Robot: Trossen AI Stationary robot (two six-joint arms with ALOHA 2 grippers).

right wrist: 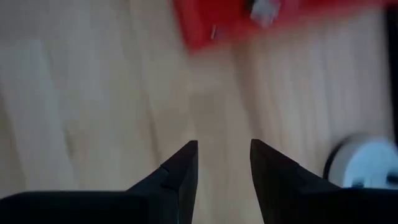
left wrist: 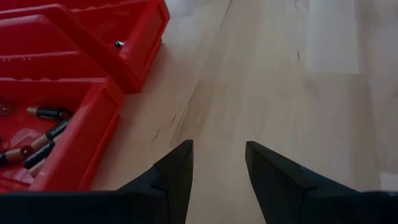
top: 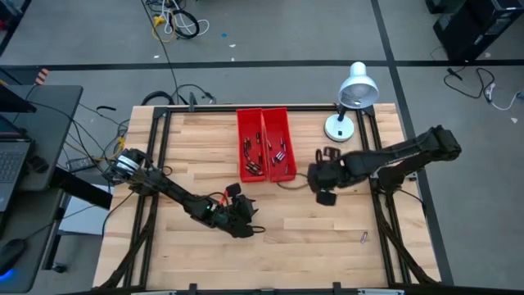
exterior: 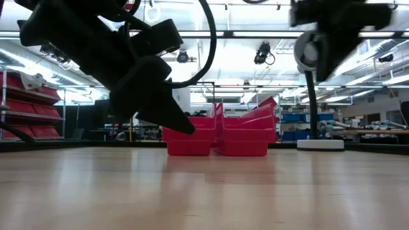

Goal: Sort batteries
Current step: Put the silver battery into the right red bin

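left gripper [left wrist: 217, 155] agape, empty; right gripper [right wrist: 224, 152] agape, empty; batteries [left wrist: 46, 134] partly hidden in red bins [top: 264, 143]

The middle back of the worktop [top: 196, 147] is taken by two red bins [top: 264, 144] set side by side, touching. A white lamp [top: 350, 98] blocks the back right corner. Bare wood is left in front of the bins, between the left gripper [top: 244, 221] and right gripper [top: 323, 187], and along the front edge, where one battery [top: 363, 238] lies.
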